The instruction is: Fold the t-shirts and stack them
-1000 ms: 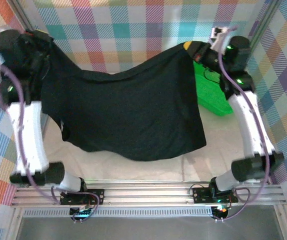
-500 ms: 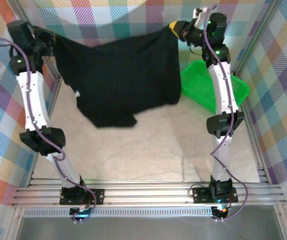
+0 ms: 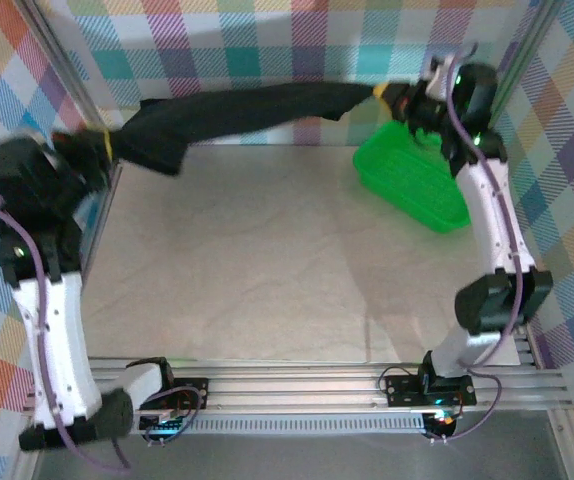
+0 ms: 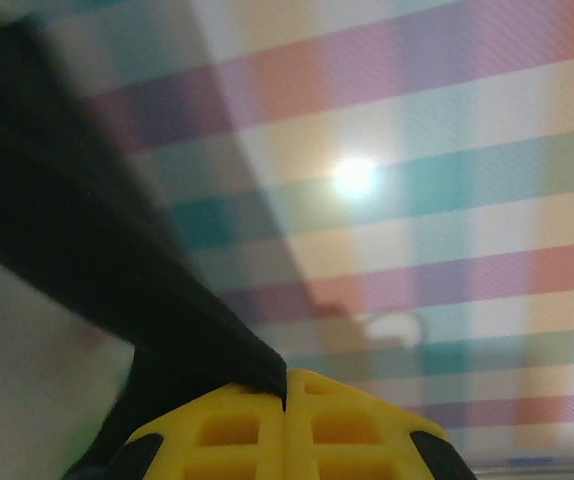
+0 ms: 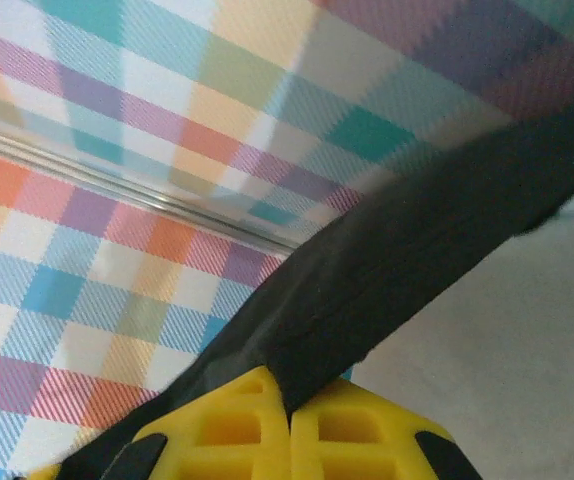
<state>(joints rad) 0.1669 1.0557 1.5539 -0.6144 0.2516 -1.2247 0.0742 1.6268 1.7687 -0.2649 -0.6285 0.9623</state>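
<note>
A black t-shirt (image 3: 237, 118) is stretched in the air across the back of the table, bunched into a narrow band. My left gripper (image 3: 105, 145) is shut on its left end, at the far left. My right gripper (image 3: 382, 92) is shut on its right end, above the green basket. In the left wrist view the yellow fingers (image 4: 227, 425) pinch the black cloth (image 4: 97, 260). The right wrist view has its yellow fingers (image 5: 247, 430) closed on the cloth (image 5: 417, 240) too.
A green plastic basket (image 3: 412, 180) sits tilted at the back right of the table. Checked cloth walls (image 3: 287, 40) enclose the back and sides. The pale tabletop (image 3: 287, 270) lies bare under the shirt.
The shirt hung as a wide sheet; now it is pulled taut into a thin band at the back. The left arm swung outward and down to the left.
</note>
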